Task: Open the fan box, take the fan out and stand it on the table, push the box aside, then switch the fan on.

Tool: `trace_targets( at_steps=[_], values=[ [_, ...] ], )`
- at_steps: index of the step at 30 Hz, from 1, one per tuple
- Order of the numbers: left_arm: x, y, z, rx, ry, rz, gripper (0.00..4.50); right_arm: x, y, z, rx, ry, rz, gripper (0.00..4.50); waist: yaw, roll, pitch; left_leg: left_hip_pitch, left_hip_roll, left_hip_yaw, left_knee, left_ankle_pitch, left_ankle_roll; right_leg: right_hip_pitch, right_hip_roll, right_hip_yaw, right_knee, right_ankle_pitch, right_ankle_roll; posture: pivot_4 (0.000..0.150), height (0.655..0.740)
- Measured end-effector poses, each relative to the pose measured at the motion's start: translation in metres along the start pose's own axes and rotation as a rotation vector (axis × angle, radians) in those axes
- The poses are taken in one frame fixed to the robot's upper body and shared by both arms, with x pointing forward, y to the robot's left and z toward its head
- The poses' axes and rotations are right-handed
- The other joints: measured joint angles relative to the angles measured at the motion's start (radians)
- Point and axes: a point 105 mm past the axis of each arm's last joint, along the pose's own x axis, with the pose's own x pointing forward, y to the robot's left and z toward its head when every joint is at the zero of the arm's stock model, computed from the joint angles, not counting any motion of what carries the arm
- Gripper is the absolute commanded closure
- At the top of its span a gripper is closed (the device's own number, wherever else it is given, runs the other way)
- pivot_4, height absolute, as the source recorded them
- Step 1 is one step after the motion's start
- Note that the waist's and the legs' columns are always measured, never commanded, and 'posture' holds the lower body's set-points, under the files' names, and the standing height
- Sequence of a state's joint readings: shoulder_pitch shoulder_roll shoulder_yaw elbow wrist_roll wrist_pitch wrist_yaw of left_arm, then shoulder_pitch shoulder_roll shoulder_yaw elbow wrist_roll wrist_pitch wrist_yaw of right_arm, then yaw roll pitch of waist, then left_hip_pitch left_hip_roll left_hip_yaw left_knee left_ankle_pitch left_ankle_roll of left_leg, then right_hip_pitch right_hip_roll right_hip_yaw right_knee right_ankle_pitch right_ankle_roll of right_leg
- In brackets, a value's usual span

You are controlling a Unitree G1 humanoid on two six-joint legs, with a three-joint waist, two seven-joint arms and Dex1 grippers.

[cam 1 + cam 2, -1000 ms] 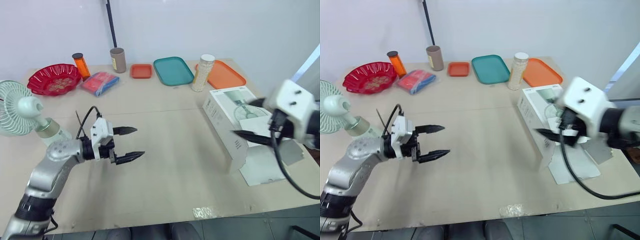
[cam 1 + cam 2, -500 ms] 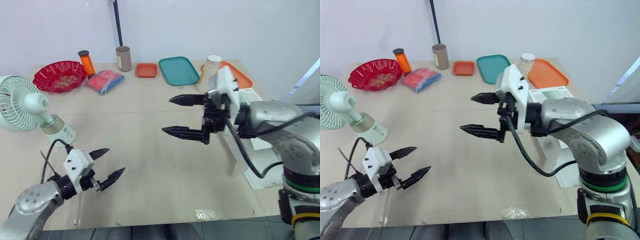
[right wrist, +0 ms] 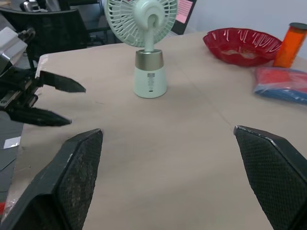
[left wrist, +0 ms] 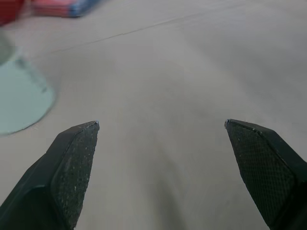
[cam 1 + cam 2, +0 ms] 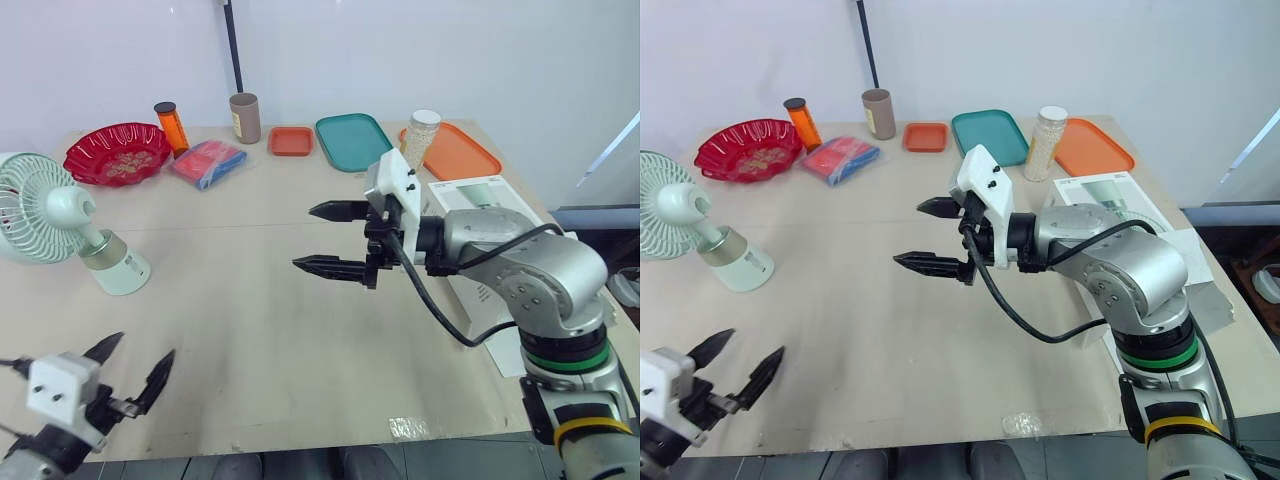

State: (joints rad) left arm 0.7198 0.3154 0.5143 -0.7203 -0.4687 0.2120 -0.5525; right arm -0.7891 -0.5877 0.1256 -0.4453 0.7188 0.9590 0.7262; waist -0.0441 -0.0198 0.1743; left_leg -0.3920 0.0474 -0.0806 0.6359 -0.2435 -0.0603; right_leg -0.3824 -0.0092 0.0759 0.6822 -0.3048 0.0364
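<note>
Beige table (image 5: 250, 330). Fan (image 5: 68, 215) upright, well ahead of right gripper (image 5: 305, 237), which is splayed and empty; left gripper (image 5: 140, 350) likewise. Likely light, top-heavy plastic: hold low, at base (image 5: 115, 272).

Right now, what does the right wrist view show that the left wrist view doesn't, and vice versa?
Right wrist view adds: most of the fan, cut-off grille to base, standing upright; the red bowl in full; the orange bottle; and the left end effector seen from outside, open, near the table's edge. Left wrist view adds: a close look at that end effector's finger pads, spread wide over bare table. Both share: the fan's base, the red-and-blue packet and the table.
</note>
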Motion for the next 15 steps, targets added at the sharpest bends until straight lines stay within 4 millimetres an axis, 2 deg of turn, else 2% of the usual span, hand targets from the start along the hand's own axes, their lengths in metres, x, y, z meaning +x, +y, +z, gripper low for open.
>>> trace_targets(
  at_steps=[4, 5, 8, 15],
  values=[
    [-0.017, 0.031, 0.001, 0.003, -0.001, 0.145, 0.00, 0.004, -0.002, 0.008, -0.003, -0.016, -0.003, 0.05, -0.002, 0.000, 0.000, 0.000, 0.000, 0.000, 0.000, 0.000, 0.000, 0.000, 0.001, 0.000, 0.000, 0.000, 0.000, 0.150, 0.7400],
    [-0.024, 0.047, 0.004, 0.001, -0.018, 0.216, 0.00, 0.005, -0.002, 0.009, -0.003, -0.015, 0.001, 0.05, -0.002, 0.000, 0.000, 0.000, 0.000, 0.000, 0.000, 0.000, 0.000, 0.000, 0.000, 0.000, 0.000, 0.000, 0.000, 0.150, 0.7400],
    [-0.042, 0.074, 0.003, 0.025, 0.000, 0.338, 0.00, 0.006, 0.000, 0.009, 0.002, -0.021, 0.010, 0.05, -0.003, 0.000, 0.000, 0.000, 0.000, 0.000, 0.000, -0.001, 0.001, 0.000, 0.000, 0.000, 0.000, 0.000, 0.000, 0.150, 0.7400],
    [-0.043, 0.096, 0.010, 0.068, -0.023, 0.398, 0.00, 0.015, 0.003, 0.006, 0.025, -0.017, 0.019, 0.05, -0.003, -0.001, 0.000, 0.000, 0.000, 0.000, 0.000, 0.000, 0.000, -0.001, 0.001, 0.000, 0.000, 0.000, 0.000, 0.150, 0.7400]
  ],
)
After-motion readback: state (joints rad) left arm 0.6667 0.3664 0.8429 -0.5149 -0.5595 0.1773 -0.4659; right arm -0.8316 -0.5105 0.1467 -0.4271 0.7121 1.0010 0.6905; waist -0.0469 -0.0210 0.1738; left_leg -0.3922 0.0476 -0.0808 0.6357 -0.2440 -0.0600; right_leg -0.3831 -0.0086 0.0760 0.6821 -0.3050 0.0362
